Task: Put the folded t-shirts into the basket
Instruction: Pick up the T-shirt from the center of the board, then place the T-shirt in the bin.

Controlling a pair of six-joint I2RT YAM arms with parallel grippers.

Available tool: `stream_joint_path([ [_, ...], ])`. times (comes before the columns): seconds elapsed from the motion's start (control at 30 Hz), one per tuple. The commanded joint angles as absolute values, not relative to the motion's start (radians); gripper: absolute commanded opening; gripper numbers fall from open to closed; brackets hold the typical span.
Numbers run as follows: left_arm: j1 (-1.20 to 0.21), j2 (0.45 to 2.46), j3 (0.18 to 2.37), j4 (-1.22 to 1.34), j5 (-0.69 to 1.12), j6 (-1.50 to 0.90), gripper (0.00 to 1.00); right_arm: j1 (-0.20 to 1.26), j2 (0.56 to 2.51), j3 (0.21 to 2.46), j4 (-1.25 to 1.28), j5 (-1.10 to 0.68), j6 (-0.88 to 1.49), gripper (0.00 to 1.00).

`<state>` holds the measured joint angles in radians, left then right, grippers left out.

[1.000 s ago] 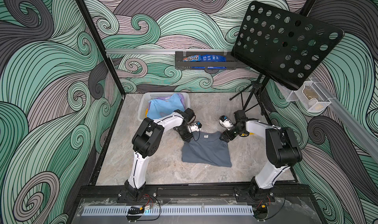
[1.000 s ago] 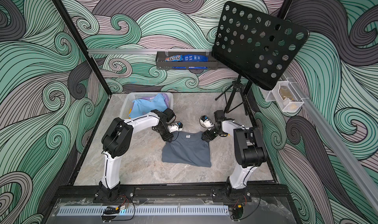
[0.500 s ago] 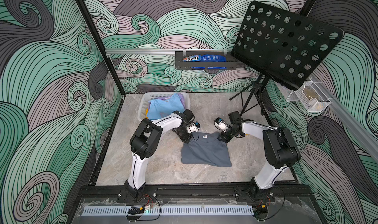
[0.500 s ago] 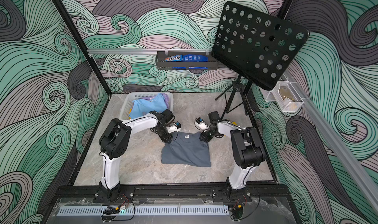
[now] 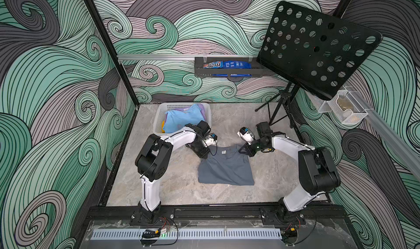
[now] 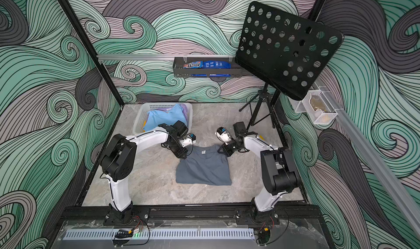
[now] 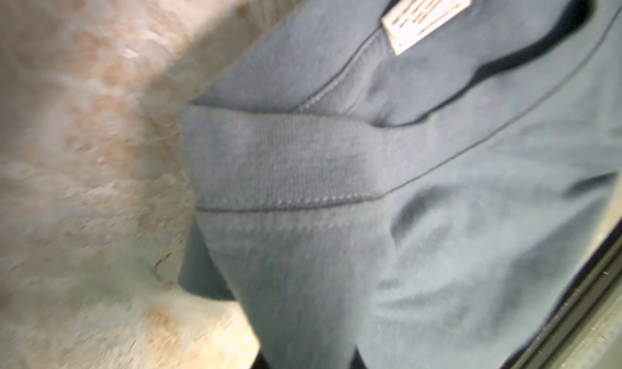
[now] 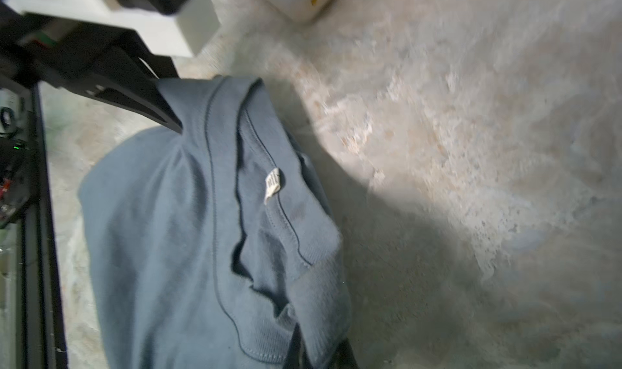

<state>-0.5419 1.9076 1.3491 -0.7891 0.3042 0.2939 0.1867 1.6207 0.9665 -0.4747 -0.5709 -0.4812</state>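
Basket (image 5: 158,120), far left of the surface (image 5: 177,186): blue tee (image 5: 184,120) on top, with the edge of a lilac tee (image 5: 202,107) and a sliver of yellow tee (image 5: 163,124) under it. Nothing changed there, so you have three in and one to go.

Left hand (image 5: 204,153): was already clenched on the grey tee (image 5: 225,170) at its far-left collar corner, and has moved only a little. The right wrist view shows the pinch, with the black fingers (image 8: 158,111) biting the cloth edge.

Grey tee: mid-surface, near the basket but not touching it. It's plain, folded roughly square, with a white label (image 5: 223,152) showing inside the collar. The body lies flat. The collar edge is rumpled and looks slightly raised between the two hands.

Right hand (image 5: 246,150): this is the change. A second ago it stood open just off the tee's far-right corner. It has slid in and clamped onto that corner.

So you now hold both far corners, and the grasp step looks done. My read is that next comes a synced lift and a carry over to the basket. Watch the fold: hung from two corners it will likely unfurl, and the hem could drag or catch the basket rim.
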Motion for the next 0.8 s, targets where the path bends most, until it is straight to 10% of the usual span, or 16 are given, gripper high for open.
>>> stream_joint_path([
  [0.0, -0.511, 1.818, 1.349, -0.774, 0.383, 0.299, 0.0, 0.187, 1.552, 1.001, -0.432, -0.702, -0.439, 0.0],
  [0.77, -0.295, 1.526, 1.597, -1.103, 0.446, 0.457, 0.0, 0.31, 1.334, 1.212, -0.183, -0.754, -0.213, 0.0],
])
